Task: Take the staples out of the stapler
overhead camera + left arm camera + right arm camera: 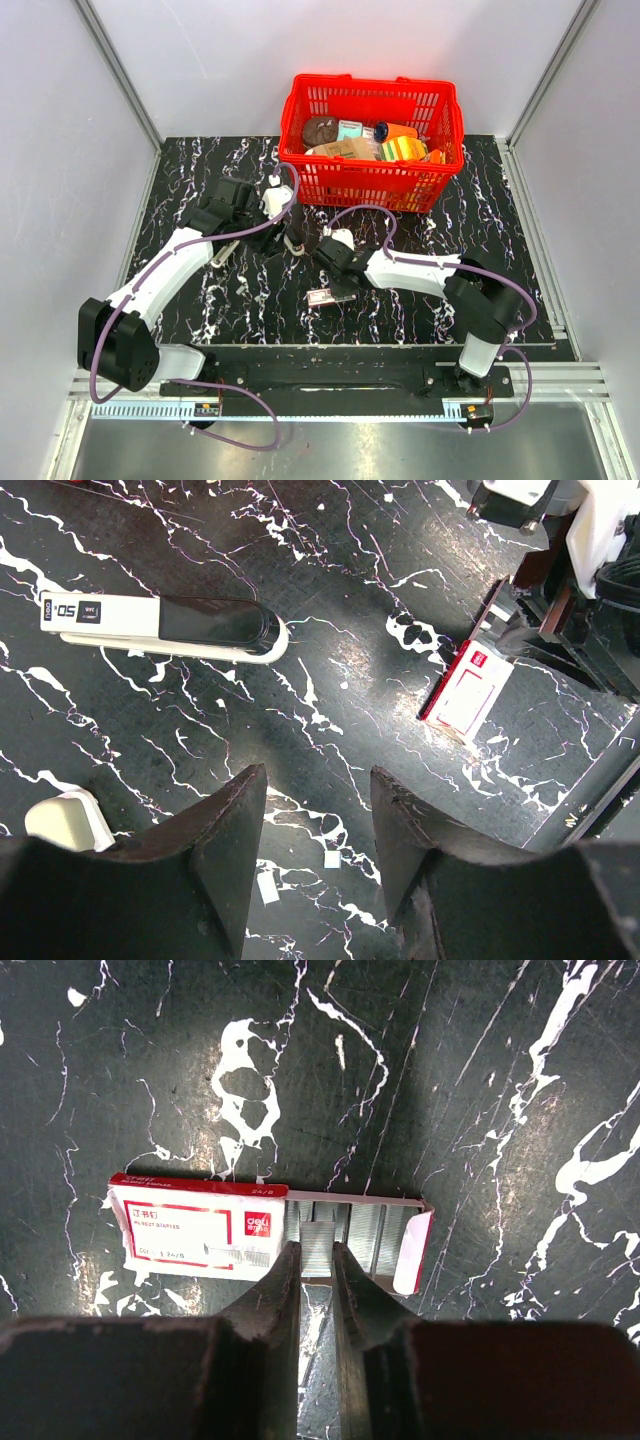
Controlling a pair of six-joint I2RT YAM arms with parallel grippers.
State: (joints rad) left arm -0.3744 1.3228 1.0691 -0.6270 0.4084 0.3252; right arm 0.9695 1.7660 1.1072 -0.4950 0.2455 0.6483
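The slim stapler point(165, 625), a glossy black upper arm over a pale base with a white labelled nose, lies flat in the upper left of the left wrist view. Its long axis runs across the frame, dipping slightly to the right, with the labelled end toward the left edge. From the left gripper point(318, 775) it lies up and to the left, well apart, with bare surface between. Those jaws stand wide open and hold nothing.

The right gripper point(316, 1248) is drawn in to a sliver on a short silver strip of staples point(318, 1230), directly over the open end of the small flat cardboard box point(185, 1228) with the white-and-red label. That box sits at the right of the left wrist view, far across the frame from the stapler. So I judge the left arm the nearer one. A reach would go up-left and close across the stapler's narrow width.

The black, white-veined marble-patterned table point(330, 680) is flat and glossy, with open room around the stapler. A small white object point(65, 820) sits at the lower left; what it is I cannot tell. The red plastic basket point(372, 185), upper centre of the top view, is well away.
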